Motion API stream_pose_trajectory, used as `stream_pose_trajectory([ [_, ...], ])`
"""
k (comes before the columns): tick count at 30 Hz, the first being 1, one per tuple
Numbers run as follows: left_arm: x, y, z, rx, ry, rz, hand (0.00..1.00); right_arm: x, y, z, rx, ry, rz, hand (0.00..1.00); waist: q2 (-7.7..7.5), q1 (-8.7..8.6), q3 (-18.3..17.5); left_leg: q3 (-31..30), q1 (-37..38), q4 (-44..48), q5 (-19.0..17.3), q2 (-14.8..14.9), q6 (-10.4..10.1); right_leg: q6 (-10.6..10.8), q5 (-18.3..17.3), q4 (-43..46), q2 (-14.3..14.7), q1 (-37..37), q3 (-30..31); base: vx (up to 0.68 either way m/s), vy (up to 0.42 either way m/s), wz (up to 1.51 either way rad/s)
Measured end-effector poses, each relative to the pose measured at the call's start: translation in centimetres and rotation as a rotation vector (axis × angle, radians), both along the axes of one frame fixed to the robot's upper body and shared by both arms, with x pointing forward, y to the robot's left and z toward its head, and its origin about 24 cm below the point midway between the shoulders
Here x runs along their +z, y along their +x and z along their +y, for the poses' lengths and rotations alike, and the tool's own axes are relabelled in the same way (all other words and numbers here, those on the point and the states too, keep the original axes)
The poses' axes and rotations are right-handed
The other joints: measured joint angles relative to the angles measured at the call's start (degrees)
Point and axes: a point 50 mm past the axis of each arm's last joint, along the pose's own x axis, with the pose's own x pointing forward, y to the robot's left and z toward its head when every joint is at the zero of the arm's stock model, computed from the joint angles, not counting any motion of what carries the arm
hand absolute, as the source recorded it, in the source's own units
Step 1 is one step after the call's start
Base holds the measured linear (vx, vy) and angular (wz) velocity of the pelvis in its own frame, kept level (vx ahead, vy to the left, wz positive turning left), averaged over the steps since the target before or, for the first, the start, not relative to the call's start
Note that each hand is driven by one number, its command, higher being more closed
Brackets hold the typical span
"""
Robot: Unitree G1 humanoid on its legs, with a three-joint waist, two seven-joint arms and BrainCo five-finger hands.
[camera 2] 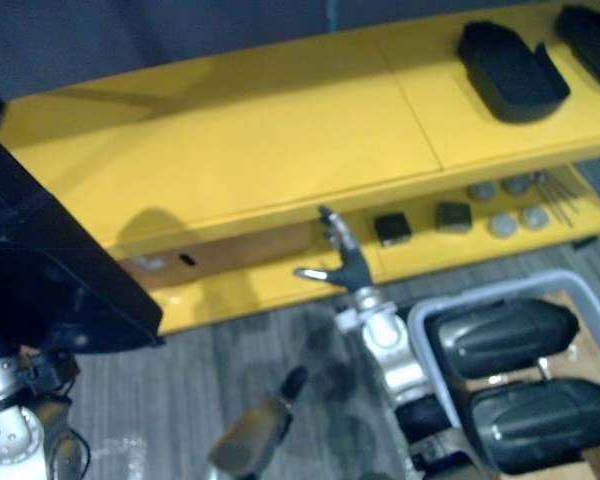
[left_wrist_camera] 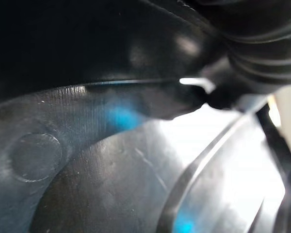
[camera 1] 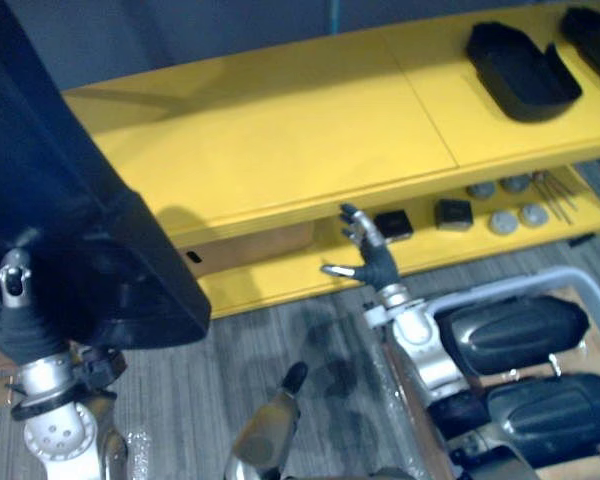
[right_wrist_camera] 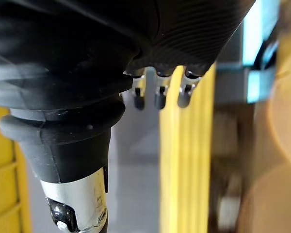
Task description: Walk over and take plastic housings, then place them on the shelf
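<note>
A large dark housing is held up at the near left, in front of the left end of the yellow shelf. The left hand is set against its near lower edge. How that hand grips it cannot be told, as most of the hand is covered by the part. In the left wrist view the housing's glossy inner wall is seen right against the hand's ribbed cover. The right hand is raised near the middle of the scene, just in front of the lower board of the shelf. Its fingers are straight and spread, and nothing is held in them or touched by them. Two more housings are laid on the shelf top at the far right, near each other. On the lower board, right of the right hand, two small black boxes are set side by side. A cluster of grey discs and some thin rods are seen further right. At the near right, a pale-framed bin is stood on the grey floor. Two dark housings are laid in it, one nearer than the other.
</note>
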Motion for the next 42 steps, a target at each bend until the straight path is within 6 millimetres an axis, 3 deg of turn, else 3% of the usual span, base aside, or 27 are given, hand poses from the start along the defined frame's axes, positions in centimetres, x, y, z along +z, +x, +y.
stream_pose_trajectory([
  [4, 0.4, 0.6, -0.7, 0.011, -0.007, -0.032, 1.00, 3.3, -0.8, -1.0, -0.043, 0.061, -0.164, 0.00, -0.10, -2.31, 2.58, 4.60, -1.05, 0.54, 0.02, 0.79, 0.07, 0.49, -1.37, 3.55, -1.41, -5.24, 4.73, -0.04, -0.025, -0.55],
  [9, 1.7, 1.5, -1.3, 0.025, -0.017, -0.111, 1.00, 4.9, -1.3, -1.5, -0.063, 0.084, -0.241, 0.00, 0.06, -4.21, 6.08, 6.47, -4.99, 4.86, -1.22, 1.34, 0.45, 1.54, -3.67, 7.32, -2.17, -9.52, 6.30, -0.09, -0.056, -0.21],
  [16, 1.7, 2.8, -0.9, 0.086, -0.076, -0.132, 1.00, 7.0, -1.4, -1.1, -0.060, 0.072, -0.338, 0.00, -0.22, -4.86, 7.93, 12.49, -7.90, 8.68, -2.75, 3.97, 0.58, 1.75, -4.08, 10.25, -2.81, -11.07, 7.43, -0.05, -0.012, 0.07],
  [20, 1.4, 2.3, -0.1, 0.142, -0.099, -0.124, 1.00, 7.9, -1.8, -1.0, -0.053, 0.090, -0.391, 0.00, -0.40, -4.17, 7.88, 12.38, -7.25, 14.49, -7.29, 3.08, 1.32, 2.37, -3.62, 11.13, -3.63, -7.20, 7.39, 0.06, 0.006, 0.10],
  [21, 1.4, 2.3, -0.1, 0.140, -0.096, -0.122, 1.00, 7.7, -1.9, -1.3, -0.064, 0.094, -0.387, 0.00, -0.47, -3.87, 7.78, 12.44, -6.60, 15.06, -8.04, 3.01, 1.54, 2.44, -2.47, 12.46, -3.79, -6.77, 7.71, 0.12, 0.028, 0.28],
  [22, 1.3, 2.2, 0.0, 0.149, -0.088, -0.113, 1.00, 7.2, -2.0, -1.6, -0.075, 0.097, -0.376, 0.00, -0.43, -3.76, 7.76, 12.52, -5.19, 15.81, -9.04, 3.01, 2.07, -2.49, 2.02, 19.21, -4.25, -9.01, 9.76, 0.09, 0.026, 0.24],
  [23, 1.1, 2.0, 0.2, 0.162, -0.079, -0.103, 1.00, 6.9, -2.0, -1.6, -0.075, 0.097, -0.368, 0.00, -0.44, -3.83, 7.76, 12.52, -4.35, 16.26, -9.68, 3.16, 2.28, -6.12, 5.50, 23.14, -4.38, -10.68, 11.37, 0.12, 0.056, 0.20],
  [24, 0.8, 1.7, 0.4, 0.188, -0.060, -0.079, 1.00, 6.5, -2.1, -1.6, -0.080, 0.100, -0.352, 0.00, -0.45, -3.80, 7.76, 12.31, -2.40, 16.42, -10.53, 3.21, 2.55, -9.59, 12.20, 27.74, -4.37, -12.87, 14.01, 0.13, 0.064, 0.10],
  [25, 0.1, 1.3, 0.6, 0.203, -0.043, -0.040, 1.00, 5.7, -2.0, -1.7, -0.086, 0.106, -0.327, 0.00, -0.50, -4.09, 7.61, 11.34, 1.45, 15.10, -11.25, 3.47, 3.24, -10.60, 22.80, 31.96, -3.99, -14.80, 17.21, 0.22, 0.048, 0.13],
  [26, -0.1, 1.1, 0.6, 0.207, -0.038, -0.024, 1.00, 5.3, -2.0, -1.7, -0.088, 0.108, -0.313, 0.00, -0.56, -4.36, 6.80, 10.63, 2.63, 14.57, -11.50, 3.43, 3.61, -9.90, 24.11, 33.61, -3.44, -15.39, 18.10, 0.26, 0.021, 0.38],
  [27, -0.4, 0.9, 0.6, 0.215, -0.033, -0.009, 1.00, 4.9, -1.9, -1.8, -0.090, 0.101, -0.296, 0.00, -0.61, -5.07, 4.28, 8.79, 3.44, 13.72, -11.67, 3.36, 4.10, -8.30, 16.70, 34.74, -1.40, -17.54, 18.59, 0.29, -0.022, 0.72],
  [28, -0.2, 1.2, 0.4, 0.212, -0.030, -0.020, 1.00, 5.0, -1.8, -2.1, -0.091, 0.093, -0.301, 0.00, -0.48, -5.52, 2.93, 5.97, 5.60, 11.41, -11.56, 3.12, 4.23, -6.08, 9.63, 30.40, 2.30, -18.41, 18.44, 0.26, -0.021, 0.73],
  [29, -0.1, 1.3, 0.4, 0.211, -0.031, -0.022, 1.00, 4.9, -1.8, -2.2, -0.091, 0.092, -0.300, 0.00, -0.54, -5.60, 2.66, 5.53, 6.00, 10.89, -11.52, 3.10, 4.28, -5.74, 8.62, 28.69, 3.04, -18.38, 18.42, 0.26, -0.076, 0.80],
  [30, -0.2, 1.4, 0.3, 0.202, -0.034, -0.019, 1.00, 4.8, -1.9, -2.5, -0.089, 0.087, -0.293, 0.00, -0.30, -6.24, 1.20, 3.26, 7.53, 9.00, -11.41, 2.78, 4.38, -4.59, 5.87, 19.76, 6.07, -17.86, 18.60, 0.25, -0.132, 0.92],
  [31, -0.6, 1.8, -0.1, 0.176, -0.047, 0.001, 1.00, 4.3, -2.1, -3.0, -0.083, 0.100, -0.271, 0.00, -0.32, -6.94, -1.31, 0.85, 8.98, 7.39, -11.45, 2.57, 4.29, -3.69, 5.17, 7.53, 9.44, -16.92, 20.32, 0.26, -0.159, 1.05],
  [32, -0.8, 2.0, -0.2, 0.162, -0.051, 0.011, 1.00, 4.1, -2.1, -3.1, -0.084, 0.102, -0.262, 0.00, -0.10, -7.17, -1.88, -0.19, 9.65, 6.97, -11.58, 2.41, 4.01, -3.18, 5.54, 3.27, 10.33, -16.25, 21.15, 0.28, -0.201, 1.07],
  [33, -0.9, 2.1, -0.2, 0.145, -0.057, 0.020, 1.00, 3.9, -2.2, -3.2, -0.076, 0.104, -0.253, 0.00, -0.72, -7.58, -2.69, -2.00, 10.80, 6.47, -11.89, 1.86, 3.38, -2.69, 6.48, -2.64, 11.03, -14.99, 22.12, 0.28, -0.250, 1.02],
  [34, -0.9, 2.1, -0.3, 0.123, -0.042, 0.027, 1.00, 3.8, -2.2, -3.3, -0.065, 0.120, -0.241, 0.00, -2.35, -7.88, -3.77, -3.67, 11.43, 6.16, -12.56, 0.18, 2.39, -2.91, 9.09, -8.55, 10.37, -13.60, 23.04, 0.27, -0.271, 1.08],
  [35, -1.0, 2.2, -0.4, 0.113, -0.040, 0.033, 1.00, 3.8, -2.2, -3.5, -0.064, 0.121, -0.239, 0.00, -2.53, -8.02, -4.18, -4.46, 11.60, 6.42, -12.99, -0.26, 1.77, -0.95, 11.04, -8.46, 9.91, -13.01, 22.67, 0.27, -0.293, 1.02],
  [37, -1.7, 2.1, -0.9, 0.089, -0.048, 0.063, 1.00, 3.7, -2.1, -3.9, -0.063, 0.117, -0.225, 0.00, -0.25, -7.45, -6.21, -4.28, 12.33, 5.97, -13.09, 2.22, 0.68, -2.14, 10.30, -8.59, 10.86, -11.40, 19.21, 0.26, -0.232, 0.66],
  [39, -1.5, 2.2, -1.1, 0.072, -0.030, 0.072, 1.00, 4.3, -1.6, -4.0, -0.042, 0.135, -0.238, 0.00, 1.91, -6.69, -7.51, 0.02, 13.75, 3.51, -12.12, 4.57, -0.74, -2.65, 10.00, -8.69, 11.79, -9.81, 16.85, 0.27, -0.172, 0.43],
  [42, -1.3, 2.4, -1.5, 0.055, -0.036, 0.066, 1.00, 4.8, -1.2, -3.9, -0.027, 0.152, -0.252, 0.00, 2.02, -6.48, -8.02, 5.41, 16.43, 0.28, -10.91, 5.92, -0.41, -3.36, 9.57, -10.42, 11.89, -6.30, 15.14, 0.16, -0.081, 0.25],
])
